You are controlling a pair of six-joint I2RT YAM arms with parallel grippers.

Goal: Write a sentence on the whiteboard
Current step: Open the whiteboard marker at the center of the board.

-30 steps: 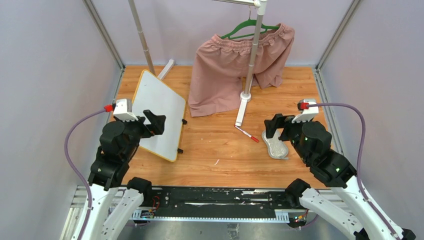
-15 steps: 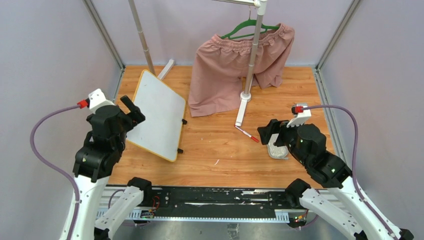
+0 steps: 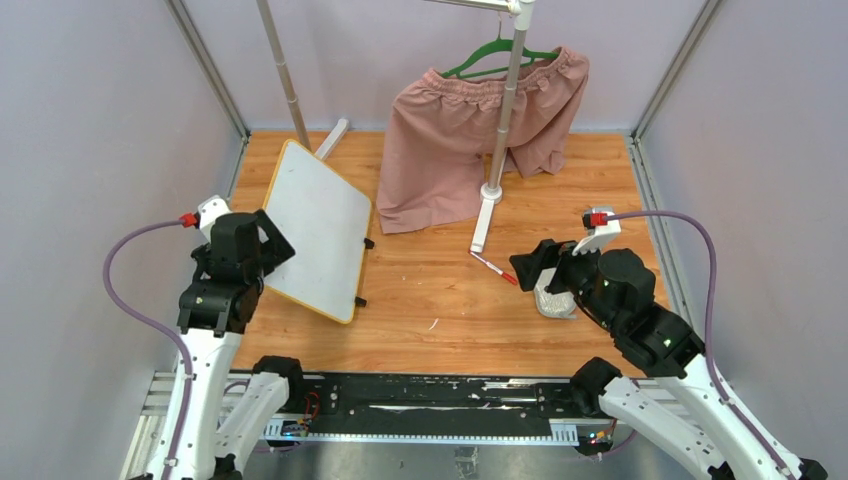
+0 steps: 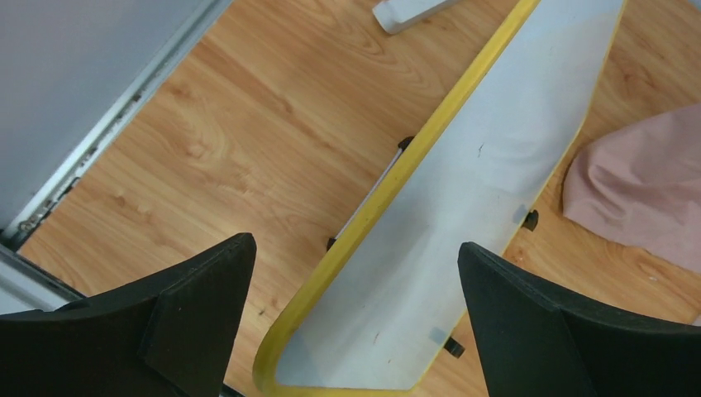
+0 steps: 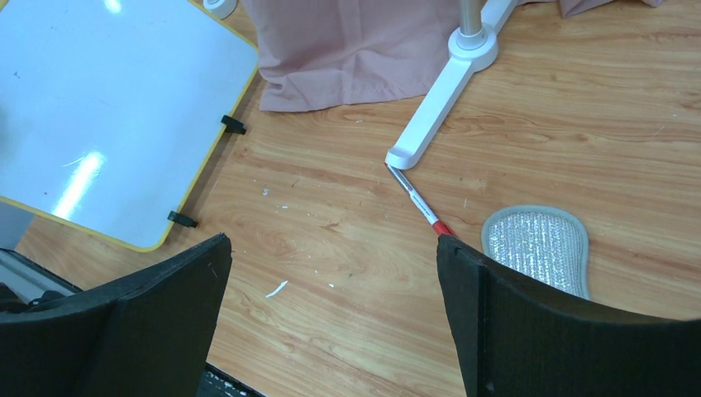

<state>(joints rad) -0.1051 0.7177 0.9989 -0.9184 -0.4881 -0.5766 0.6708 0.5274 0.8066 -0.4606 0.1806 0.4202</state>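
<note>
- Two hands hang released over the counter [image 3: 420, 285] in the top view. The left hand [image 3: 272, 238] is at the near-left edge of the whiteboard [image 3: 320, 225], and the right hand [image 3: 530, 270] is just beside the marker [image 3: 494, 268]. The board lies askew on the left, well apart from the marker, and its face is blank, with no sentence on it.
- Left wrist view: the spread jaws frame the board's yellow rim and grasp nothing.
- Right wrist view: the jaws gape, empty. The marker lies between the rack foot [image 5: 438, 116] and a grey pad [image 5: 537, 244], with its red end near the pad.
- The step in hand looks like fetching the marker. The right hand would do best to come down across the barrel's middle, clear of the foot and pad, and close squarely so the marker does not roll. The left hand could steady the rim.
</note>
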